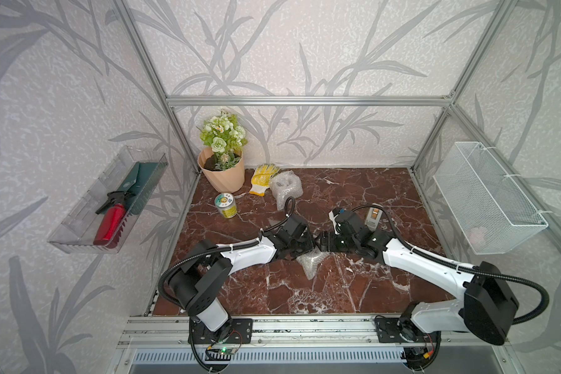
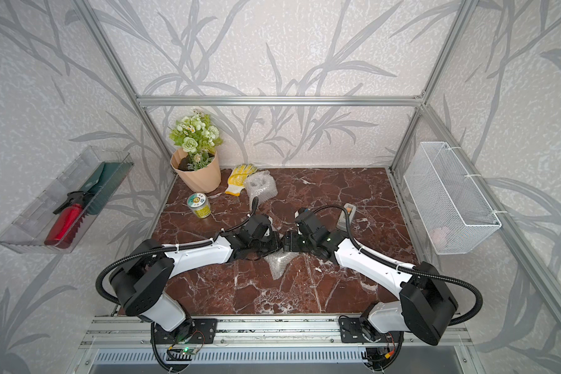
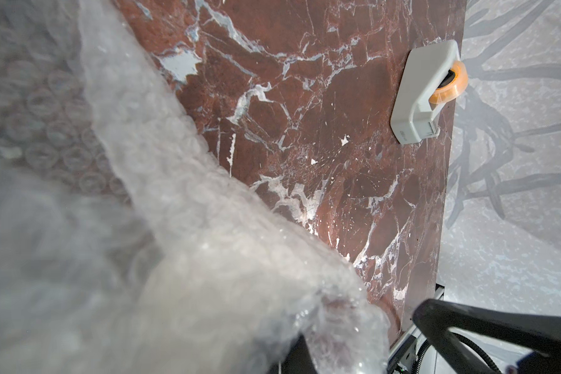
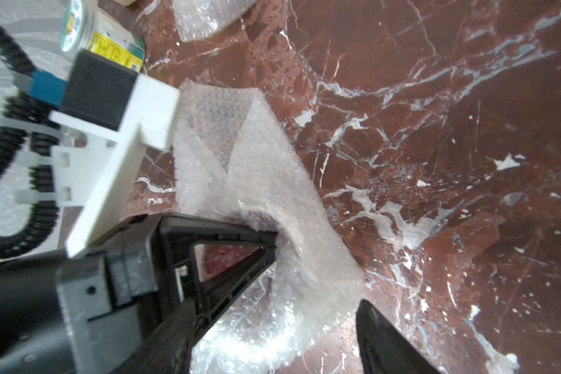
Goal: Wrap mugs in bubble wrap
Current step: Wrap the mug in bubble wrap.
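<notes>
Both jaws meet above bubble wrap (image 1: pixel 311 266) (crumpled).

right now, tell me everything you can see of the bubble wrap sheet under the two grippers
The bubble wrap is clear, whitish plastic dotted with small air bubbles, crumpled and folded over itself in triangular flaps. It lies mid-table on the red marble top; in both top views one pointed corner aims at the front edge. It dips into a round, dark hollow where the left gripper, jaws shut on it, buries its tip. What it covers is hidden.
</notes>
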`<state>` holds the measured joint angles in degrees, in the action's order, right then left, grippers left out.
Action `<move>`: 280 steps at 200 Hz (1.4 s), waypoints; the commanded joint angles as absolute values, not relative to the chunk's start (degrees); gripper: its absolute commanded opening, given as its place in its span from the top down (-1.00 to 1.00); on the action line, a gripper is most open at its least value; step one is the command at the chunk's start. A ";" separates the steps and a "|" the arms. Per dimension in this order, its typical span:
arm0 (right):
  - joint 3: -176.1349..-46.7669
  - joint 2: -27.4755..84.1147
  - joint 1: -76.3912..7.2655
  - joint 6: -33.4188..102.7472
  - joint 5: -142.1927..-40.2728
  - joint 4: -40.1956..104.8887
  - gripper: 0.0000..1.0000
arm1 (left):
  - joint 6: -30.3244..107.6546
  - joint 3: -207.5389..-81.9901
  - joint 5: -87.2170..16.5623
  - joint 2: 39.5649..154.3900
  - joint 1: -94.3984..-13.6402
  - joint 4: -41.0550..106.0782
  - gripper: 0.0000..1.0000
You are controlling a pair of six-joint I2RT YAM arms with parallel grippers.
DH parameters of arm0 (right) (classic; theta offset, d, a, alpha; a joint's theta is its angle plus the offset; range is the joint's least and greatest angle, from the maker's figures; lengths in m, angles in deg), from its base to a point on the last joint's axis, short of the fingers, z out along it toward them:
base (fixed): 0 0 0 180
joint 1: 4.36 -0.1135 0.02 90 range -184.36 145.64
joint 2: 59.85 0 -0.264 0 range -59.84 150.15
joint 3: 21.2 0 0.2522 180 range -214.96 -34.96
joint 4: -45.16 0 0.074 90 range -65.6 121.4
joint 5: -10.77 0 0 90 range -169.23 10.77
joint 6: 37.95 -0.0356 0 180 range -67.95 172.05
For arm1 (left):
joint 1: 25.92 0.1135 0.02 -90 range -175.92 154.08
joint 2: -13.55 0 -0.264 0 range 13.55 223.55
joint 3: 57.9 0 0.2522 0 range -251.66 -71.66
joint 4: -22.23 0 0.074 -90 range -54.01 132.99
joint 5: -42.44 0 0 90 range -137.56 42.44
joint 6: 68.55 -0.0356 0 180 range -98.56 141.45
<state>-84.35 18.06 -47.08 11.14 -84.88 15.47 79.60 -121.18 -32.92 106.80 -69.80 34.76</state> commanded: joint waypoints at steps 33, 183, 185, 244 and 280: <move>-77.42 16.18 -47.60 4.91 -84.62 18.11 -0.67 | 82.12 -120.06 -32.50 109.90 -70.18 37.74 1.00; -74.36 20.94 -47.87 1.57 -90.85 32.10 -0.75 | 81.21 -120.87 -32.71 110.12 -70.31 39.25 1.00; -74.41 21.11 -47.87 1.55 -90.90 32.21 -0.74 | 81.19 -120.85 -32.70 110.11 -70.31 39.25 1.00; -74.66 25.13 -47.87 0.37 -90.03 30.97 -0.72 | 81.13 -121.26 -32.20 110.04 -70.37 39.14 1.00; -76.01 26.89 -47.87 0.45 -88.64 26.05 -0.62 | 79.57 -123.53 -31.29 108.32 -69.16 40.50 1.00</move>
<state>-74.47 23.77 -47.54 0.22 -90.89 30.44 80.73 -122.18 -32.46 107.41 -69.34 35.68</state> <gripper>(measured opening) 0.821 0.045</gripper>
